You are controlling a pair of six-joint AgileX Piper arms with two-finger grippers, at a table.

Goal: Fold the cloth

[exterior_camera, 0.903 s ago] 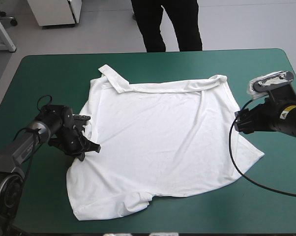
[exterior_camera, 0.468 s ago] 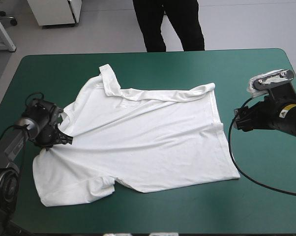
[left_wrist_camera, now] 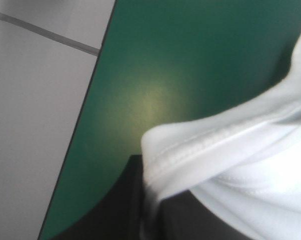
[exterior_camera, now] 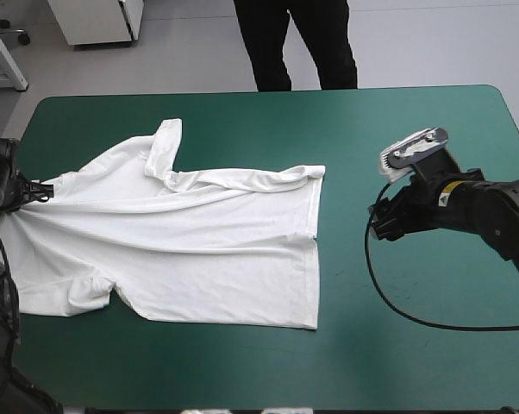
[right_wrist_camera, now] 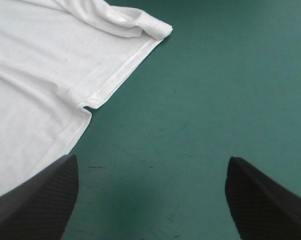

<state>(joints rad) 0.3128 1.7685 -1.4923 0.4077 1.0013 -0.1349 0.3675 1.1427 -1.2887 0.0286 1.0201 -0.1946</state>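
T-shirt dragged toward table's left edge since earlier, left gripper clamped on it; right gripper spread wide over teal-green cover.

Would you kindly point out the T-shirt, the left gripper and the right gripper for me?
T-shirt (exterior_camera: 208, 250): high view, middle of its spread body.
Left gripper (exterior_camera: 34, 191): high view, fingertips shut on the T-shirt's edge.
Right gripper (right_wrist_camera: 151, 162): right wrist view, the gap midway between its open fingers.
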